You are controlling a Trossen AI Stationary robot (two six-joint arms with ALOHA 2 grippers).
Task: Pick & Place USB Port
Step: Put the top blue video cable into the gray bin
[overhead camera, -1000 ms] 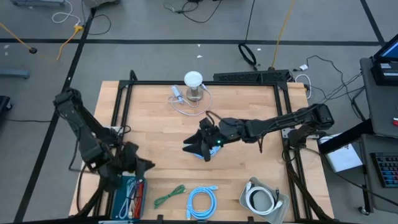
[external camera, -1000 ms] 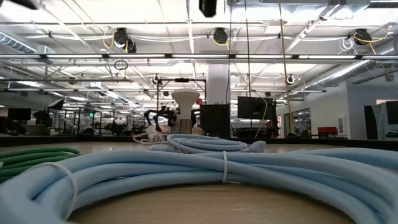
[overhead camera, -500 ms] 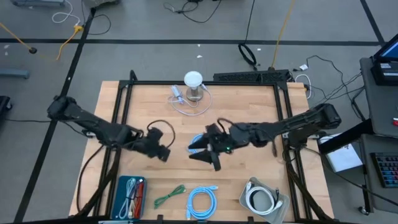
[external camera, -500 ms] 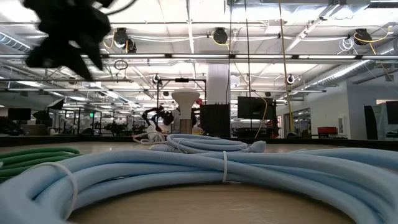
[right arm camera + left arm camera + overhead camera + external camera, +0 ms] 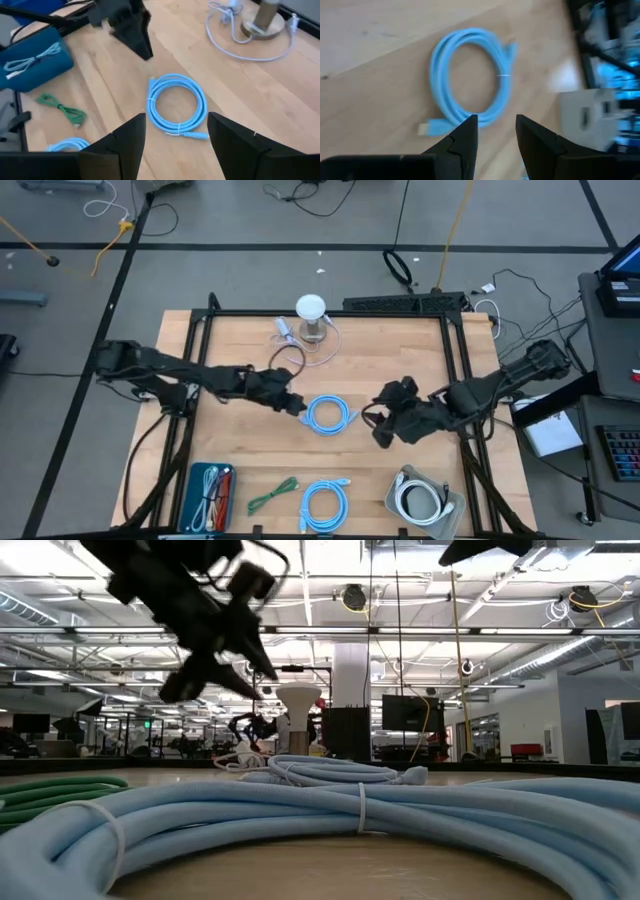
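High view: a blue cable coil [image 5: 329, 415] lies mid-frame on the table [image 5: 400, 360], with the left gripper [image 5: 297, 407] just left of it and the right gripper [image 5: 385, 427] well to its right.

Low view: the left gripper [image 5: 215, 665] hangs upper left.

Left wrist view: fingers [image 5: 462, 142] apart, empty, coil [image 5: 470, 82] above them.

Right wrist view: fingers [image 5: 127, 145] wide apart, empty; coil [image 5: 176, 104] between and beyond them.

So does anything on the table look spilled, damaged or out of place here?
Nothing stands out. The blue cable coil lies flat and tied mid-table, with the left gripper beside it, not touching it. The green cable and the second blue coil lie tidy near the front edge.
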